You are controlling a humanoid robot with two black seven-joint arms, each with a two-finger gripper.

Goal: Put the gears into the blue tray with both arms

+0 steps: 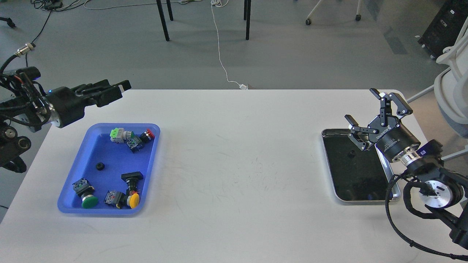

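Blue tray (75,208) on the left of the white surface (234,164), long side running away from the viewer. Inside it: one small black gear (100,166) lying alone near the middle of the tray floor, apart from everything else. At the far end, a cluster of push-button switches, one with a green-and-white body (117,134), one with a red cap (148,134) close to the far right corner. At the near end, a green-capped switch (87,199), a yellow-capped switch (134,199) and a black-capped switch (132,177) just above it.

Black tray with silver rim (331,182) on the right of the surface. On its dark floor, a second gear (351,154), small, dark and hard to make out, in the far half.

Left end effector (122,88) raised beyond the blue tray's far left corner, fingers pressed together, nothing between them. Right end effector (363,109) over the far right part of the black tray, fingers spread wide, empty, above and just beside the gear there.
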